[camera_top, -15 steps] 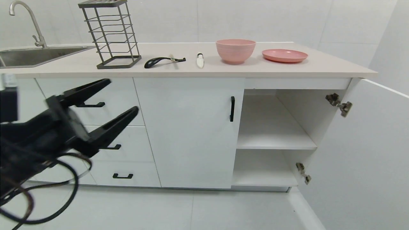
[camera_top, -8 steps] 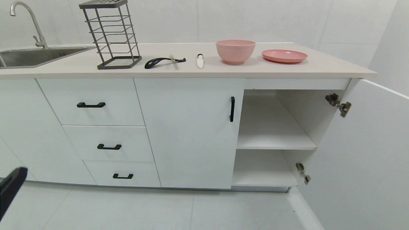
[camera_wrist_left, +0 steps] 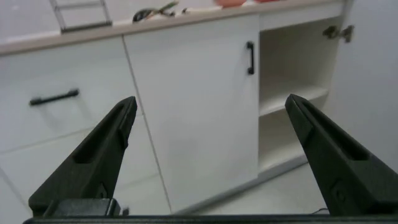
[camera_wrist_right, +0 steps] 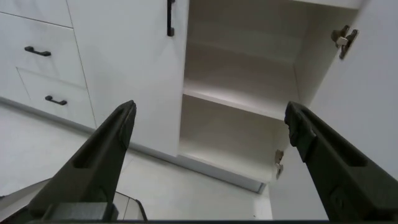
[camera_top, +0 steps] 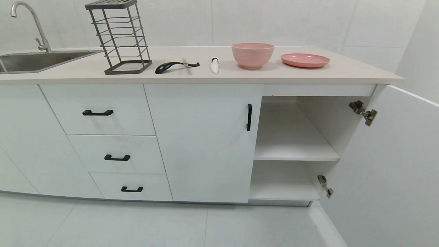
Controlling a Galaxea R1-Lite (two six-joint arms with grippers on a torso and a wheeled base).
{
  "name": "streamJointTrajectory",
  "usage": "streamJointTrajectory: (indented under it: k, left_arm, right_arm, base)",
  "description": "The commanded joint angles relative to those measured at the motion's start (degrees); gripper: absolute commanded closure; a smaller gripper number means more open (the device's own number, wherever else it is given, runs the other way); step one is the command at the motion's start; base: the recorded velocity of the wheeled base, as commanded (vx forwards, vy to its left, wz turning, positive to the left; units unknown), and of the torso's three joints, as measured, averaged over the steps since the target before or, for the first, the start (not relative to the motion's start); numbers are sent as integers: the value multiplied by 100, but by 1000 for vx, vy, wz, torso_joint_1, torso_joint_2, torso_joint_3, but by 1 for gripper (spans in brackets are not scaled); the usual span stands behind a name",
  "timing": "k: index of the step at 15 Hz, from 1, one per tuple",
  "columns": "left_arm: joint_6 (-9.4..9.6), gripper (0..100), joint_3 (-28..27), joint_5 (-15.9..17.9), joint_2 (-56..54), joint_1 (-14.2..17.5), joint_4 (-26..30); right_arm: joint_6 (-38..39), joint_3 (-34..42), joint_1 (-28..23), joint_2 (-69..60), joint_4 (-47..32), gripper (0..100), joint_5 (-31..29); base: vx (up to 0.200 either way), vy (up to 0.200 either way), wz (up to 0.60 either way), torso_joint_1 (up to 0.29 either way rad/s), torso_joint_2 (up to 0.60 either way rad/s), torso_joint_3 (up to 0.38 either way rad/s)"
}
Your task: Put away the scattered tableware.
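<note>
Black and bare, my left claw (camera_wrist_left: 210, 102) hangs low before the drawer fronts, its fingers spread wide with nothing between them. My right claw (camera_wrist_right: 210, 106) is just as splayed and empty, and it faces the open cupboard (camera_top: 291, 137), whose two shelves hold nothing. The cupboard door (camera_top: 394, 164) is swung out on my right.

Above the cupboard, on the countertop (camera_top: 343, 73), all the tableware waits untouched. The pink plate (camera_top: 305, 60) lies over the open cupboard with the pink bowl (camera_top: 252, 54) just beside it. Further left are a small white utensil (camera_top: 214, 64) and a black spoon (camera_top: 173, 66), and beyond them the wire rack (camera_top: 120, 37) and the sink (camera_top: 37, 60).

I judge nothing has been put away yet, so the step is a first pick. I would raise my right arm for the bowl, come down over its rim with one finger inside and one outside, and close gently. Then I would lift straight up and keep clear of the door edge on the way down to a shelf. The flat plate will be harder and needs a finger slid under its lip.
</note>
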State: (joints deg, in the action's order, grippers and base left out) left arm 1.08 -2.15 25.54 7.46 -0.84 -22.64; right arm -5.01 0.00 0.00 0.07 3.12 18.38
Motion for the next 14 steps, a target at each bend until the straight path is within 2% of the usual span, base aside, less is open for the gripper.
streamJointTrajectory:
  k: [1,2,3,4,5,6,7,8,9,10,11,12,13,14]
  left_arm:
    - [15,0,215,-31,-474,-39,269]
    - [58,0,197,-128,-746,119,972]
    - [111,0,197,-875,-746,102,1526]
    - [111,0,188,-2062,-746,102,1939]
    - [138,0,171,-2589,-746,102,1991]
    - [173,0,171,-2589,-746,102,1983]
    - [138,0,171,-2598,-746,102,1983]
    - [138,0,179,-2457,-746,102,1974]
    - [129,0,188,-2106,-746,102,1939]
    - [15,0,188,-1904,-746,102,1939]
    - [-434,0,188,-1974,-746,93,1939]
    - [-759,0,188,-2097,-746,93,1912]
    - [-609,0,188,-2194,-746,93,1859]
    - [-372,0,206,-2238,-746,102,1666]
  right_arm:
    - [-9,0,0,1,4,0,-19]
    - [-9,0,-9,1,4,0,-116]
    - [0,0,0,1,4,0,-467]
    - [88,0,-9,1,-4,0,-977]
    - [281,0,-9,1,-180,0,-1478]
    - [466,-18,-9,1,-435,0,-1847]
    - [527,-9,-9,1,-347,0,-1909]
    - [519,-9,-9,1,-347,0,-1909]
    - [519,-9,-9,1,-338,0,-1909]
    - [519,-9,-9,1,-347,0,-1909]
    - [519,-9,-9,1,-338,0,-1909]
    - [519,-9,-9,1,-338,0,-1909]
    - [519,-9,-9,1,-338,0,-1909]
    - [519,-9,0,1,-338,0,-1909]
  base:
    - [0,0,0,0,0,0]
    - [0,0,0,0,0,0]
    - [0,0,0,0,0,0]
    - [0,0,0,0,0,0]
    - [0,0,0,0,0,0]
    - [0,0,0,0,0,0]
    - [0,0,0,0,0,0]
    - [0,0,0,0,0,0]
    - [0,0,0,0,0,0]
    - [0,0,0,0,0,0]
    - [0,0,0,0,0,0]
    - [0,0,0,0,0,0]
    - [0,0,0,0,0,0]
    - [0,0,0,0,0,0]
